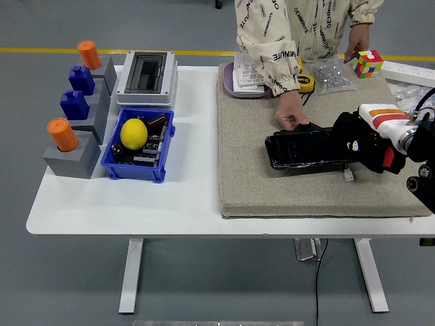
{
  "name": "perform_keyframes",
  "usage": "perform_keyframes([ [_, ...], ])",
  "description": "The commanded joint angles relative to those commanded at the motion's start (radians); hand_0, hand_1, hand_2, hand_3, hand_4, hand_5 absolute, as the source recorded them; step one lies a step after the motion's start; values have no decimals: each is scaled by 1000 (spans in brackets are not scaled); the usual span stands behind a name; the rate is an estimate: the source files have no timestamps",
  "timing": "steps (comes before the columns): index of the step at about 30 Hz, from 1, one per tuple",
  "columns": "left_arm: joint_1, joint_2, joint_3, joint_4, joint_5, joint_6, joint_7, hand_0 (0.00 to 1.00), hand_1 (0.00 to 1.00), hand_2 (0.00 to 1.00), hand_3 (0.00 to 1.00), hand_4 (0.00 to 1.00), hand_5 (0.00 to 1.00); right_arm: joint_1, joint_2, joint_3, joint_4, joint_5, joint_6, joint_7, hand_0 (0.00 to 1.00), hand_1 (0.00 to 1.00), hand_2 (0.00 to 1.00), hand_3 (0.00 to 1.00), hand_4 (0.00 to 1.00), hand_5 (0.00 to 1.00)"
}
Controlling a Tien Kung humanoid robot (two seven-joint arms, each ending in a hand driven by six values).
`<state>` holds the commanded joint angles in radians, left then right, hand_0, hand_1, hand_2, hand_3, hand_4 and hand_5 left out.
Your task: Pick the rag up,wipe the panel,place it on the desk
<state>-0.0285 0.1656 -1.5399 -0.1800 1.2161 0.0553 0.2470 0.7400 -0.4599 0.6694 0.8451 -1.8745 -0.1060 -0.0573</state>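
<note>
A: Looking at the right hand (363, 144), dark, with a white and orange cuff, lying over the right end of the black panel (302, 151). Asking where the rag is.

B: Not seeing the rag as a separate thing. Guessing it is under the hand, dark against dark, but not being sure. Not being able to tell either how far the fingers are closing, or whether holding anything at all.

A: Noticing the person's hand (291, 115) too, just left of the robot's hand and further from the near edge, pinching the far edge of the panel and steadying it on the beige mat (272, 193).

B: Yes. Judging the wiping step as being in progress, with the placing on the desk (190, 204) not yet done.

A: Worrying about what, then?

B: Worrying about the stroke running off the right end of the panel, dragging the cloth onto the mat and cleaning nothing. Also pressing too hard near that end, tipping or sliding the panel under the person's grip. Also sweeping back to the left and bumping into the person's knuckles, being so near.

A: And losing the rag?

B: Possibly, if gripping loosely: leaving it behind on the panel and wiping with bare fingers only.
</note>
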Motion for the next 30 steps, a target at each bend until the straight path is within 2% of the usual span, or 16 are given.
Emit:
perform_keyframes([
  [5,1,1,-4,0,4,1,2,650,698,747,567,600,478,-18,-28,55,-44,-13,-1,2,199,275,330,286,780,2],
  [13,1,-1,1,0,-1,0,0,651,698,747,567,600,478,-26,-43,85,-63,-23,-2,2,199,275,330,285,780,2],
  [23,4,0,-1,0,0,0,1,651,698,747,566,600,478,-13,-31,66,-40,-24,-1,-2,199,275,330,285,781,2],
  [30,3,2,-1,0,0,0,1,650,698,747,567,600,478,14,-3,35,-31,-22,1,-5,199,275,330,285,782,2],
])
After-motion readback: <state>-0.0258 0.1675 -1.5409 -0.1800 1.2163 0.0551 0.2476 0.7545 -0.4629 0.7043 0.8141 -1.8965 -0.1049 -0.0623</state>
